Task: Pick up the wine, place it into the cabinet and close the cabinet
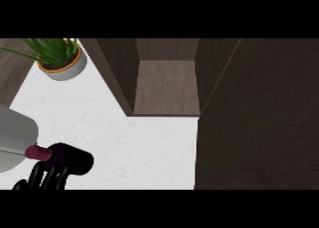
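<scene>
The wine bottle (pixel 72 158) is dark with a maroon cap (pixel 38 152) and shows at the lower left, over the white counter (pixel 142 147). My left hand (pixel 47 177) sits right below it, black fingers curled against its body and partly hiding it. A grey object stands at the left edge. The cabinet (pixel 165 87) stands open at the top middle, its wooden shelf bare. Its dark door (pixel 264 116) is swung out and fills the right side. My right hand shows nowhere.
A potted green plant (pixel 60 60) in a pale pot stands at the top left, left of the cabinet's side wall (pixel 109 71). White counter lies between the bottle and the cabinet's mouth.
</scene>
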`<state>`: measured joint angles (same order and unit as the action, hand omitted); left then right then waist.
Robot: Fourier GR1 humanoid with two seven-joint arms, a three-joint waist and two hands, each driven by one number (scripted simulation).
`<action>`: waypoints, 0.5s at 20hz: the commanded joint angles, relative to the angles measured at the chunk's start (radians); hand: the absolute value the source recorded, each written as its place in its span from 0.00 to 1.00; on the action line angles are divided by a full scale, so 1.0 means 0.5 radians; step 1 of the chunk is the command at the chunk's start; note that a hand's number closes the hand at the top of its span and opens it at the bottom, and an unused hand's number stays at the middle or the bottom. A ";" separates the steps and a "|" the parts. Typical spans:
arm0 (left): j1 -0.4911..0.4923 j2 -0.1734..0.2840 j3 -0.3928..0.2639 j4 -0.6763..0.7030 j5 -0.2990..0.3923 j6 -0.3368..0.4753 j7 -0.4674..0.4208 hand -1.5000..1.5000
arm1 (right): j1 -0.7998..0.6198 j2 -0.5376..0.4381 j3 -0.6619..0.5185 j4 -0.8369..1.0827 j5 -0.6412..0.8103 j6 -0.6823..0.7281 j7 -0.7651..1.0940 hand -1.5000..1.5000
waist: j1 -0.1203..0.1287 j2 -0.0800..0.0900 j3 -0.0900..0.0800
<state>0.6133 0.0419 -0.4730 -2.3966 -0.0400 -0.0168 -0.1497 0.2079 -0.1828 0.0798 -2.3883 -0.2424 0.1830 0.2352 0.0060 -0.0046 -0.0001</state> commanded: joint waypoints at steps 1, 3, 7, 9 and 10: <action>0.179 -0.026 -0.404 -0.140 -0.224 0.099 0.005 0.00 | -0.023 -0.034 -0.055 -0.087 -0.106 0.019 0.114 0.00 | 0.006 0.000 0.001; 0.145 -0.011 -0.267 -0.198 -0.106 0.100 0.039 0.00 | 0.093 -0.080 -0.145 -0.304 -0.249 0.023 0.226 0.00 | -0.013 -0.002 0.001; 0.171 0.000 -0.413 -0.232 -0.237 0.192 0.082 0.00 | -0.074 -0.016 -0.054 -0.208 -0.126 -0.061 0.310 0.00 | -0.002 0.001 0.001; 0.218 0.032 -0.367 -0.275 -0.143 0.188 0.045 0.00 | -0.058 0.028 0.049 -0.293 -0.045 -0.104 0.348 0.00 | -0.004 -0.002 0.000; 0.182 0.026 -0.395 -0.250 -0.181 0.206 0.071 0.00 | -0.174 0.008 -0.035 -0.218 -0.087 -0.126 0.365 0.00 | -0.002 0.001 0.000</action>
<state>0.7009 0.0620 -0.5553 -2.4496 -0.1106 0.0772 -0.1278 0.1392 -0.1836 0.0715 -2.4014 -0.2489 0.1548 0.3418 0.0057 -0.0045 0.0002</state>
